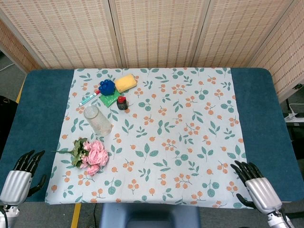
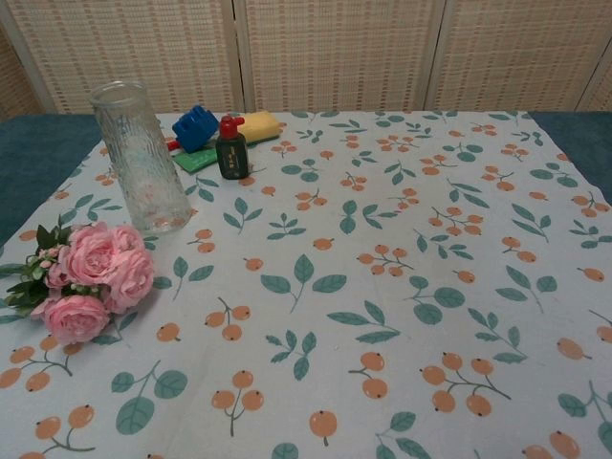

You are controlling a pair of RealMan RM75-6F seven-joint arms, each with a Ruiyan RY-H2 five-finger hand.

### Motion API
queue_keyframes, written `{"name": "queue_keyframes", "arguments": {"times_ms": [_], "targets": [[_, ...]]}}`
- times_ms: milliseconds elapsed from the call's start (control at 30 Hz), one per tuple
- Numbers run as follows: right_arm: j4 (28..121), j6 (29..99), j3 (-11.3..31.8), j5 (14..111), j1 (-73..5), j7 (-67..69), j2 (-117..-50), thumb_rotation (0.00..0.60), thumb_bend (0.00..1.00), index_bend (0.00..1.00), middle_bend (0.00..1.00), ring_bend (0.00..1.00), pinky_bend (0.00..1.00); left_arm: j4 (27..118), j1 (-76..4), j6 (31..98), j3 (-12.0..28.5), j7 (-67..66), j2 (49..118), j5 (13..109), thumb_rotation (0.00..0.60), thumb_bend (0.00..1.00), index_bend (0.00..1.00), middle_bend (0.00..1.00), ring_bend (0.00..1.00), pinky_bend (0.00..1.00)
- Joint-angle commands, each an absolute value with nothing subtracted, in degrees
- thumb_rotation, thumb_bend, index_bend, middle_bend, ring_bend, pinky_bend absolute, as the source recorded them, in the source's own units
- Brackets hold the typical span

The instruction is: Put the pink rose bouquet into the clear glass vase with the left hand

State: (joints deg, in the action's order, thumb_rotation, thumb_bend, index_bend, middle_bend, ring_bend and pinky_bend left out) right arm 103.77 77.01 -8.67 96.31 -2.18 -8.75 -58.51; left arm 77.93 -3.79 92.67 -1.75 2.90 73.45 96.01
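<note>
The pink rose bouquet (image 1: 91,155) (image 2: 88,279) lies on its side on the floral tablecloth, near the front left. Just behind it the clear glass vase (image 1: 98,120) (image 2: 142,156) stands upright and holds nothing. My left hand (image 1: 23,175) hovers at the table's front left corner, left of the bouquet and apart from it, fingers spread with nothing in them. My right hand (image 1: 254,184) hovers at the front right corner, also with spread fingers and nothing held. Neither hand shows in the chest view.
Behind the vase are a small dark bottle with a red cap (image 1: 122,103) (image 2: 230,147), a blue toy (image 1: 107,87) on a green pad, a yellow sponge (image 1: 126,82) and a pen (image 1: 89,98). Woven screens close off the back.
</note>
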Motion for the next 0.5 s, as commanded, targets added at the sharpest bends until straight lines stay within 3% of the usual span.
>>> {"name": "queue_keyframes", "arguments": {"times_ms": [33,233,500], "targets": [[103.8,77.0,-8.7,96.4,-2.2,-8.7,-58.5,0.600,0.21,0.00,0.00,0.00,0.00,78.0,-3.9,92.5,-1.9,3.3,73.5,96.2,0.600,0.41,0.01,0.15,0.08,0.15],[103.8,77.7,-8.6,96.6,-2.0,-8.1,-58.2,0.600,0.21,0.00,0.00,0.00,0.00,79.6,-5.5,89.2,-2.7,8.6,74.5,96.4,0.600,0.38,0.00,0.06,0.06,0.17],[103.7,77.5,-8.5,96.3,-2.2,-7.7,-58.0,0.600,0.21,0.00,0.00,0.00,0.00,85.2,-15.1,72.0,-0.6,11.3,75.3,91.9,0.600,0.36,0.00,0.00,0.00,0.15]]}}
